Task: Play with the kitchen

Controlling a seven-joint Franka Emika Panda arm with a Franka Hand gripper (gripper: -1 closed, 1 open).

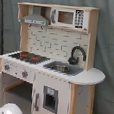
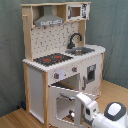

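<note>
Kitchen (image 2: 60,60): oven door (image 2: 65,102) open, arm (image 2: 102,114) alongside. Claw grip: we cannot tell. Next we judge: swing door shut.

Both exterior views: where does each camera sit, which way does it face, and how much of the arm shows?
First exterior view: off the tall white and light-wood toy kitchen's sink end, facing its front; only a white arm part at the bottom edge.
Second exterior view: off the hob end, facing the open oven door; white arm low right.
Shared: kitchen, black faucet, arm.
</note>
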